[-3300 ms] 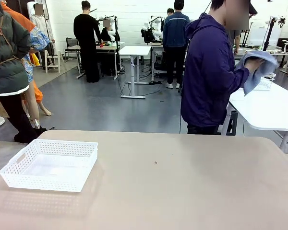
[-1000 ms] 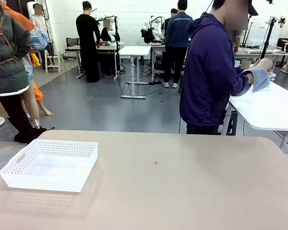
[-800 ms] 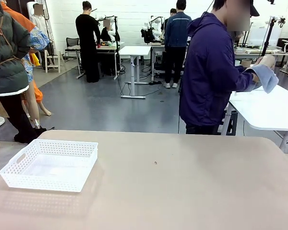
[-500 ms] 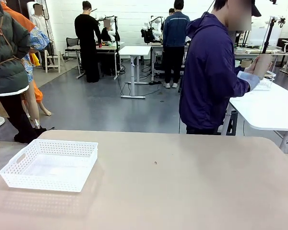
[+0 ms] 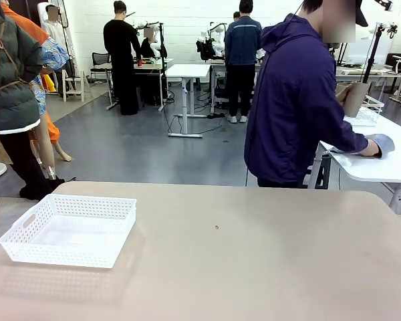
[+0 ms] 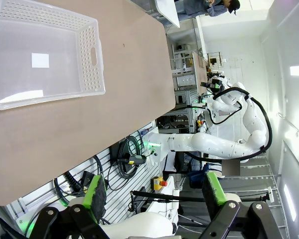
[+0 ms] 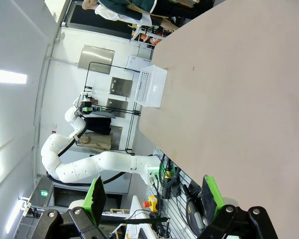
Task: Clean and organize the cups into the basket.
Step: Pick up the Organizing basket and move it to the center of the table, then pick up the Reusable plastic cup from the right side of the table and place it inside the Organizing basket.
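The white perforated basket (image 5: 67, 231) sits empty at the left of the tan table (image 5: 254, 267). Beyond the far edge, a person in a purple jacket faces a white side table and holds a tan cup (image 5: 355, 99) upright in one hand. Their other hand presses a blue cloth (image 5: 379, 145) onto that side table. In the left wrist view my left gripper (image 6: 154, 190) hangs open and empty, well off from the basket (image 6: 45, 55). The right wrist view shows my right gripper (image 7: 153, 194) open and empty too, with the basket (image 7: 150, 85) far off.
A white wire-grid basket (image 5: 367, 114) stands on the side table behind the cup. Other people and work tables fill the room behind. A small dark speck (image 5: 216, 227) marks the middle of the tan table.
The person was rubbing the cup with the blue cloth; now the cloth hand has dropped to the side table while the other hand keeps the cup raised. Basket and grippers are unmoved.
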You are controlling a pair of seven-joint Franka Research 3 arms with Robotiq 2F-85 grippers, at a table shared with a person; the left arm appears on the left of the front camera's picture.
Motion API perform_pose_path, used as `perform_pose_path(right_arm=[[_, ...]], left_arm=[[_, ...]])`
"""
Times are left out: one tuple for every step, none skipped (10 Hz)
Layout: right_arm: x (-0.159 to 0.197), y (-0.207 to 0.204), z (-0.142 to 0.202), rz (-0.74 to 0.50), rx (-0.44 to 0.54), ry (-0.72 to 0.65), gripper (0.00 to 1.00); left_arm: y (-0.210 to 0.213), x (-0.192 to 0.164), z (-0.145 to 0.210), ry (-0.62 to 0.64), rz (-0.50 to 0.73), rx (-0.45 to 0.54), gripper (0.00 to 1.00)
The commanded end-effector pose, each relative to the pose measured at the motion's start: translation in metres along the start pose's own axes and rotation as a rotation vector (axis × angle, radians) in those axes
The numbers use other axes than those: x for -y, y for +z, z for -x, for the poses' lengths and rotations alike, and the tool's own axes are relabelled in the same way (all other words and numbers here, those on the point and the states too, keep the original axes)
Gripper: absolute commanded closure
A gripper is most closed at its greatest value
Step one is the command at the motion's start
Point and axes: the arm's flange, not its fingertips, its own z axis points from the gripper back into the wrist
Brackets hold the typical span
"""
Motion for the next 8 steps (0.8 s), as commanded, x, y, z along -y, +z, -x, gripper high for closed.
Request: perform_pose_path(right_arm=[[0.0004, 0.0016, -0.0006, 0.000, -0.002, 0.000, 0.00], [0.0004, 0.0016, -0.0006, 0.000, -0.002, 0.000, 0.00], [0.0004, 0.0016, -0.0006, 0.000, -0.002, 0.000, 0.00], [0.0004, 0.0016, -0.0006, 0.000, -0.002, 0.000, 0.00], [0.0004, 0.0016, -0.0006, 0.000, -0.002, 0.000, 0.00], [0.0004, 0.0016, -0.0006, 0.000, -0.002, 0.000, 0.00], [0.0004, 0.0016, -0.0006, 0.000, -0.002, 0.000, 0.00], [0.0004, 0.0016, -0.0006, 0.000, -0.002, 0.000, 0.00]], left_arm=[[0.0012, 0.0005, 0.0017, 0.001, 0.004, 0.000, 0.00], [0.0012, 0.0005, 0.0017, 0.001, 0.004, 0.000, 0.00], [0.0012, 0.0005, 0.0017, 0.001, 0.004, 0.000, 0.00], [0.0012, 0.0005, 0.0017, 0.001, 0.004, 0.000, 0.00], [0.0012, 0.0005, 0.0017, 0.001, 0.004, 0.000, 0.00], [0.0012, 0.0005, 0.0017, 0.001, 0.004, 0.000, 0.00], [0.0012, 0.0005, 0.0017, 0.001, 0.004, 0.000, 0.00], [0.0012, 0.0005, 0.0017, 0.001, 0.004, 0.000, 0.00]])
